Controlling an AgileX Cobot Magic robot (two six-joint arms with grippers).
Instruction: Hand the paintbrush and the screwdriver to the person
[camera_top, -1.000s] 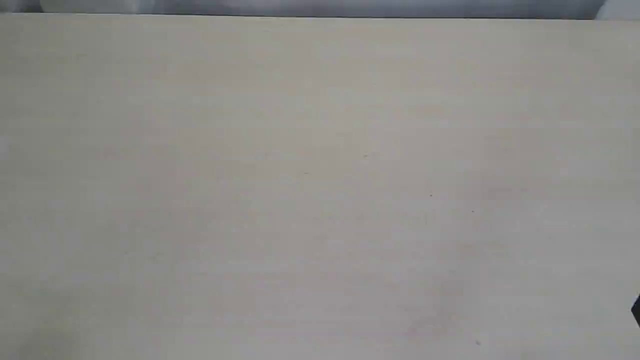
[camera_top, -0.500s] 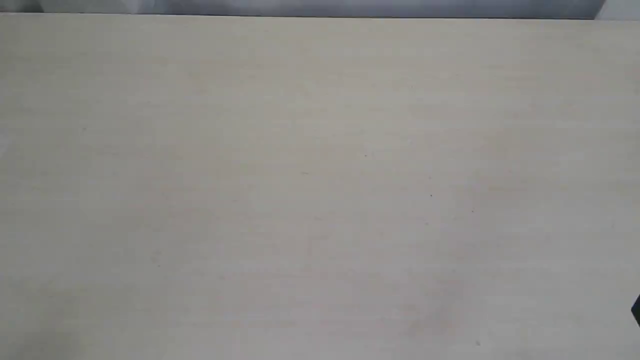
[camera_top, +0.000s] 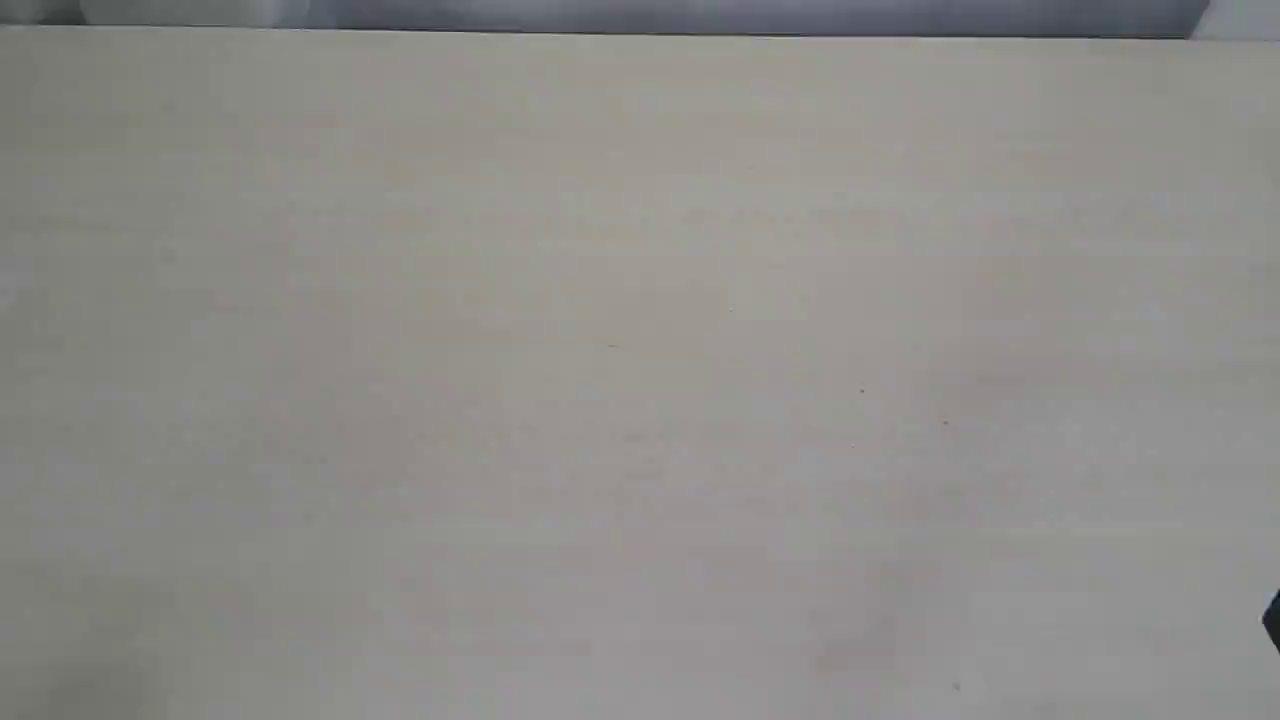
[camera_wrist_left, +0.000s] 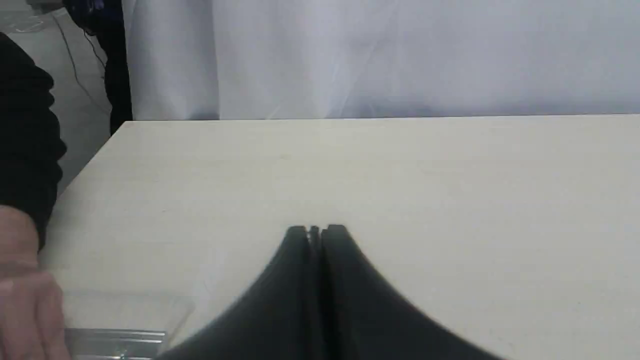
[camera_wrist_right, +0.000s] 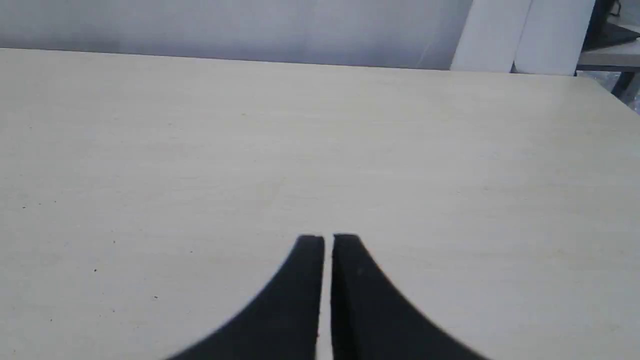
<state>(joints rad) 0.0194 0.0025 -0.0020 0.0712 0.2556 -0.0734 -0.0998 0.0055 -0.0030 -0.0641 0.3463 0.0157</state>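
In the left wrist view my left gripper (camera_wrist_left: 316, 230) is shut with nothing between its fingers, low over the pale table (camera_wrist_left: 400, 175). By one table edge, the person's bare hand (camera_wrist_left: 25, 305) with a black sleeve (camera_wrist_left: 25, 150) rests next to a silver metal band and a pale flat patch, which look like the paintbrush's (camera_wrist_left: 117, 340) ferrule and bristles. Its handle is out of view. My right gripper (camera_wrist_right: 328, 239) is shut and empty, with only a thin slit between its fingers. The screwdriver is out of view. In the exterior view no tool shows.
The exterior view shows only the bare tabletop (camera_top: 640, 350) and a small black part (camera_top: 1272, 620) at its right edge. A white curtain (camera_wrist_left: 400, 55) hangs behind the table's far edge. A white post (camera_wrist_right: 520, 35) stands past the table corner.
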